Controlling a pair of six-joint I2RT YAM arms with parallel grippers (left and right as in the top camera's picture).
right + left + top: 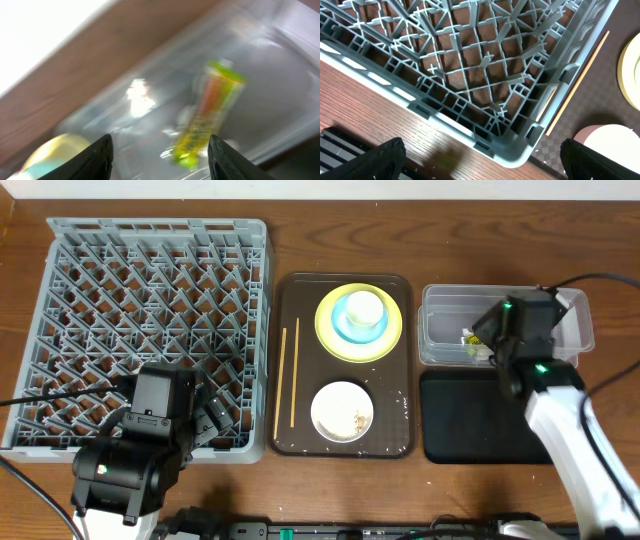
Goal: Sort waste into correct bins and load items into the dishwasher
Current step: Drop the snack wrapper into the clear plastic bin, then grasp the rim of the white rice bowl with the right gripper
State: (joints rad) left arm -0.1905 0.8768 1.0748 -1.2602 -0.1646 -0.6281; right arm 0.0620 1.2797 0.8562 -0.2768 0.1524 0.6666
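The right hand [160, 144] hangs over the clear tub [575, 330], its two dark fingers [102, 157] spread apart and gripping nothing. Just beyond them, inside the tub, is the green-and-yellow wrapper [210, 110], a long, crinkled, glossy strip. The wrist view is smeared, so I cannot tell whether it touches the tub's floor. The tub is thin, see-through plastic with rounded corners.

With the overhead view read as a clock face, the shallow matte black tray [470, 420] lies just at six o'clock of the tub. At nine o'clock of both lies the dark brown serving tray [385, 400]. On it, the round yellow plate [330, 340] carries the light blue bowl [345, 332] with the small white cup [364, 308] nested inside. At six o'clock of the plate, the white bowl [335, 405] holds a few pale grains [357, 418]. Two thin wooden chopsticks [288, 377] lie straight along the tray's nine o'clock edge.

The left hand [480, 157] is released too, its fingers spread wide, over the five o'clock corner of the grey plastic dish rack [150, 300], a square lattice of crossed pegs. Everything rests on a brown wood-grain tabletop [330, 220].
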